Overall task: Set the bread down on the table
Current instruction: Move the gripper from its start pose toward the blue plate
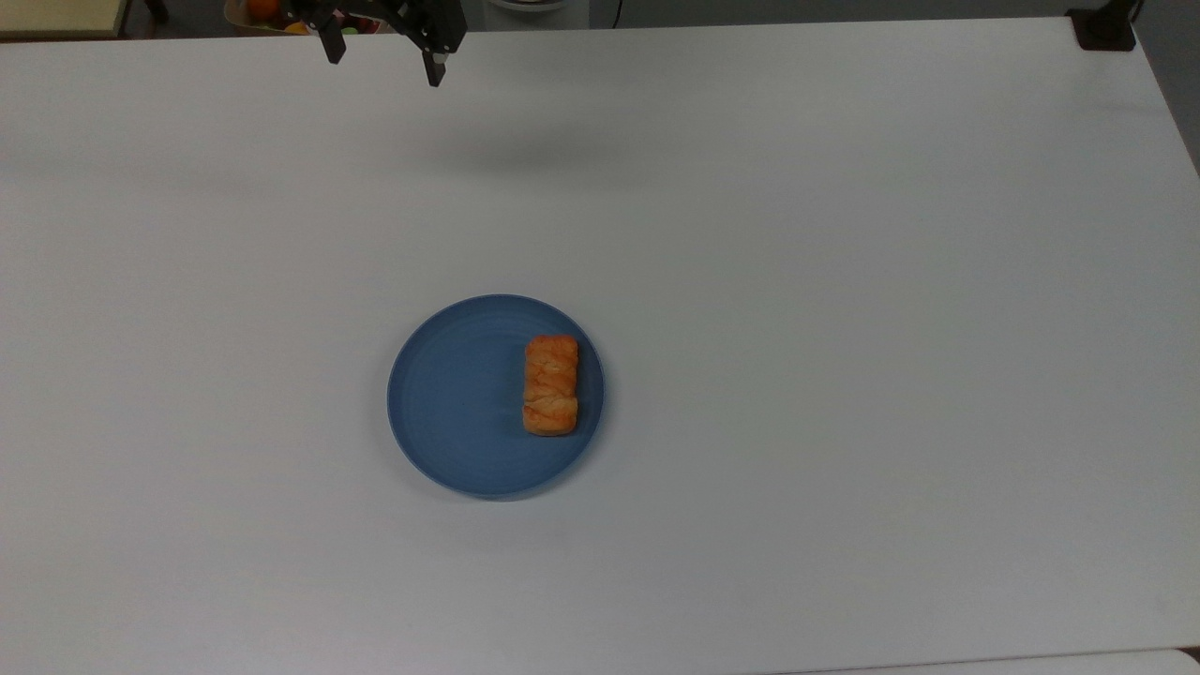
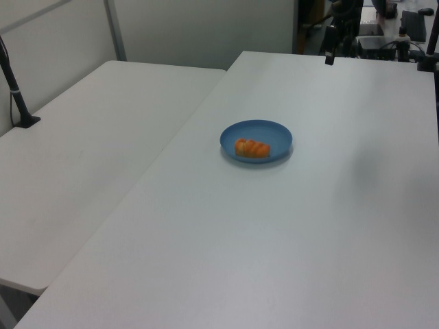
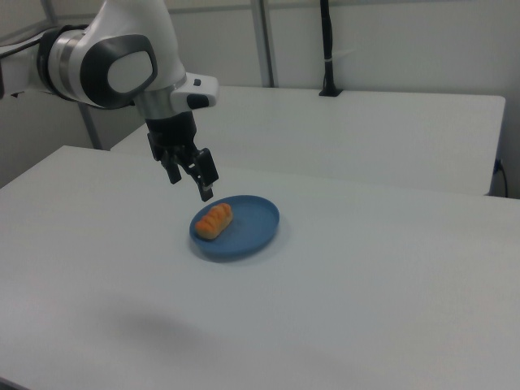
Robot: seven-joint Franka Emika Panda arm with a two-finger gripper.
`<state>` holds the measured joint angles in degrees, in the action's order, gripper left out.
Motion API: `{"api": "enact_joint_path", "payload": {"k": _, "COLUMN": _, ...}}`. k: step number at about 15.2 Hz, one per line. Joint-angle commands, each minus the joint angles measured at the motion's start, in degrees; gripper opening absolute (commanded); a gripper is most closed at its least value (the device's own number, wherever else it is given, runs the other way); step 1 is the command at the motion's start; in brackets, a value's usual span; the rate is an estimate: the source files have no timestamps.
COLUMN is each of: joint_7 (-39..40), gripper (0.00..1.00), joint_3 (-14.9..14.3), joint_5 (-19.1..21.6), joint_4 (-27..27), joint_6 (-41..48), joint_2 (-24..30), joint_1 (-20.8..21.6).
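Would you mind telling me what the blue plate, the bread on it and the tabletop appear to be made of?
The blue plate looks like matte plastic, perhaps melamine: uniform colour, dull sheen, faint concentric rings. The bread appears to be baked pastry, golden-orange with a glossy, ridged, braided top. The table seems a smooth white matte laminate or plastic; its plain, even surface leaves that open.

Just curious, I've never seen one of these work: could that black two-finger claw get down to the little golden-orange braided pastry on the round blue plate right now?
Probably yes. The gripper hangs open, and the bread lies uncovered on the plate.
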<state>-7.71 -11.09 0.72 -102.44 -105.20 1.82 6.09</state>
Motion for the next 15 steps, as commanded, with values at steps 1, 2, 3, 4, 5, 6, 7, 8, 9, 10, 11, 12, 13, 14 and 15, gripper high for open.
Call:
{"api": "enact_joint_path", "payload": {"k": 1, "joint_7": 0.85, "gripper": 1.00, "joint_3": -1.20, "joint_5": -0.45, "joint_4": 1.62, "joint_6": 0.97, "joint_2": -0.41, "joint_1": 0.50}}
{"api": "enact_joint_path", "payload": {"k": 2, "joint_7": 0.94, "gripper": 1.00, "joint_3": -1.21, "joint_5": -0.28, "joint_4": 1.72, "joint_6": 0.53, "joint_2": -0.68, "joint_1": 0.50}}
{"api": "enact_joint_path", "payload": {"k": 3, "joint_7": 1.03, "gripper": 1.00, "joint_3": -1.21, "joint_5": -0.02, "joint_4": 1.80, "joint_6": 0.35, "joint_2": -1.03, "joint_1": 0.50}}
{"api": "enact_joint_path", "payload": {"k": 4, "joint_7": 1.46, "gripper": 1.00, "joint_3": -1.38, "joint_5": 0.07, "joint_4": 2.67, "joint_6": 0.43, "joint_2": -1.64, "joint_1": 0.50}}
{"api": "enact_joint_path", "payload": {"k": 5, "joint_7": 2.42, "gripper": 1.00, "joint_3": -1.65, "joint_5": 0.16, "joint_4": 3.81, "joint_6": 0.44, "joint_2": -2.17, "joint_1": 0.50}}
{"api": "enact_joint_path", "payload": {"k": 6, "joint_7": 3.22, "gripper": 1.00, "joint_3": -2.09, "joint_5": 0.25, "joint_4": 4.70, "joint_6": 0.52, "joint_2": -2.96, "joint_1": 0.50}}
{"api": "enact_joint_path", "payload": {"k": 7, "joint_7": 3.66, "gripper": 1.00, "joint_3": -2.09, "joint_5": 0.34, "joint_4": 5.84, "joint_6": 0.52, "joint_2": -3.83, "joint_1": 0.59}}
{"api": "enact_joint_path", "payload": {"k": 8, "joint_7": 3.75, "gripper": 1.00, "joint_3": -2.09, "joint_5": 0.34, "joint_4": 7.33, "joint_6": 0.78, "joint_2": -5.15, "joint_1": 0.59}}
{"api": "enact_joint_path", "payload": {"k": 9, "joint_7": 3.75, "gripper": 1.00, "joint_3": -2.09, "joint_5": 0.43, "joint_4": 8.30, "joint_6": 0.61, "joint_2": -6.38, "joint_1": 0.59}}
{"api": "enact_joint_path", "payload": {"k": 10, "joint_7": 3.67, "gripper": 1.00, "joint_3": -2.09, "joint_5": 0.78, "joint_4": 9.79, "joint_6": 0.52, "joint_2": -8.04, "joint_1": 0.59}}
{"api": "enact_joint_path", "payload": {"k": 11, "joint_7": 3.58, "gripper": 1.00, "joint_3": -2.09, "joint_5": 1.74, "joint_4": 12.24, "joint_6": 0.44, "joint_2": -10.32, "joint_1": 0.59}}
{"api": "enact_joint_path", "payload": {"k": 12, "joint_7": 3.58, "gripper": 1.00, "joint_3": -2.09, "joint_5": 3.22, "joint_4": 14.61, "joint_6": 0.44, "joint_2": -12.87, "joint_1": 0.59}}
{"api": "enact_joint_path", "payload": {"k": 13, "joint_7": 3.75, "gripper": 1.00, "joint_3": -2.09, "joint_5": 3.94, "joint_4": 16.64, "joint_6": 0.44, "joint_2": -15.24, "joint_1": 0.59}}
{"api": "enact_joint_path", "payload": {"k": 14, "joint_7": 3.67, "gripper": 1.00, "joint_3": -2.09, "joint_5": 3.94, "joint_4": 18.14, "joint_6": 0.44, "joint_2": -17.44, "joint_1": 0.59}}
{"api": "enact_joint_path", "payload": {"k": 15, "joint_7": 3.32, "gripper": 1.00, "joint_3": -1.48, "joint_5": 3.94, "joint_4": 19.28, "joint_6": 0.35, "joint_2": -19.64, "joint_1": 0.59}}
